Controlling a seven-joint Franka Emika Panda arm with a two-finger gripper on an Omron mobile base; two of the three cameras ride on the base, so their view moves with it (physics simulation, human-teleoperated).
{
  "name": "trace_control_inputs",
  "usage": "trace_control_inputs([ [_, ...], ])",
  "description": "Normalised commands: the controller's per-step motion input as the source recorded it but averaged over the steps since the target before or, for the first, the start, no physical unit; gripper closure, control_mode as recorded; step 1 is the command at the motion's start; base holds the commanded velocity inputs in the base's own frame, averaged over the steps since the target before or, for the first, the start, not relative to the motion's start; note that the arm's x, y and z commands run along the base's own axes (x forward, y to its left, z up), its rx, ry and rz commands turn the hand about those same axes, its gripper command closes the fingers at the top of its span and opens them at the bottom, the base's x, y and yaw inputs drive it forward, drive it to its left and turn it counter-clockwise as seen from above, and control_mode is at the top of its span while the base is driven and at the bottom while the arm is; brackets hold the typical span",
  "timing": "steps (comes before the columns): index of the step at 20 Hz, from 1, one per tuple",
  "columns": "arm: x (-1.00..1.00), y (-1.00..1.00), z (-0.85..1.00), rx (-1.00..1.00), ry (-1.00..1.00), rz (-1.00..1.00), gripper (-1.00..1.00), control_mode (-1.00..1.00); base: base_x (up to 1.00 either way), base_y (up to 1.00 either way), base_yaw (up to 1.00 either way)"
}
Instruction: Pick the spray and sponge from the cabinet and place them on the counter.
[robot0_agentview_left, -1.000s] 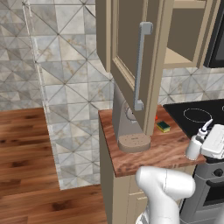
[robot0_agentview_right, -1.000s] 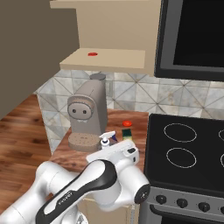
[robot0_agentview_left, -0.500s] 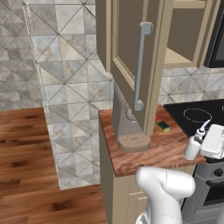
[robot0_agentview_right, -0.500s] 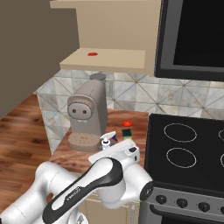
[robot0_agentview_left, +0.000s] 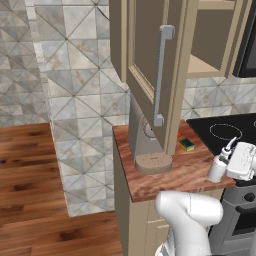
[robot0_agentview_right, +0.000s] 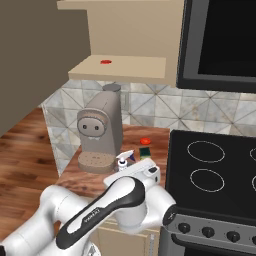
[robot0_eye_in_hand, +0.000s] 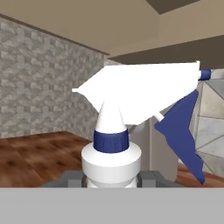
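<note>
My gripper is shut on the spray, a white bottle with a blue collar and blue trigger that looms close in the hand view. The spray hangs upright just over the front right corner of the counter, with the gripper at its right side. Whether it touches the wood I cannot tell. The sponge, green over yellow, lies on the counter near the stovetop. It shows again as the sponge behind the spray. The cabinet door stands open.
A grey coffee machine stands on the counter under the cabinet door. A small red-orange thing lies behind the sponge, and a red one sits on the cabinet shelf. The black stovetop is to the right.
The gripper with the spray has shifted slightly left and down over the counter's front right corner. The sponge has stayed put.
</note>
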Motion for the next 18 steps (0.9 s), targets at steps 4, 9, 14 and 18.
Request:
trace_control_inputs([
  [4, 0.14, 0.0, -0.13, -0.02, 0.0, 0.0, 1.0, -1.0, 0.0, 0.0, 0.0],
  [9, 0.13, 0.0, -0.14, -0.02, 0.0, 0.0, 1.0, -1.0, 0.0, 0.0, 0.0],
  [14, 0.12, 0.0, -0.15, -0.03, 0.0, 0.0, 1.0, -1.0, 0.0, 0.0, 0.0],
  [18, 0.12, 0.0, -0.14, -0.02, 0.0, 0.0, 1.0, -1.0, 0.0, 0.0, 0.0],
])
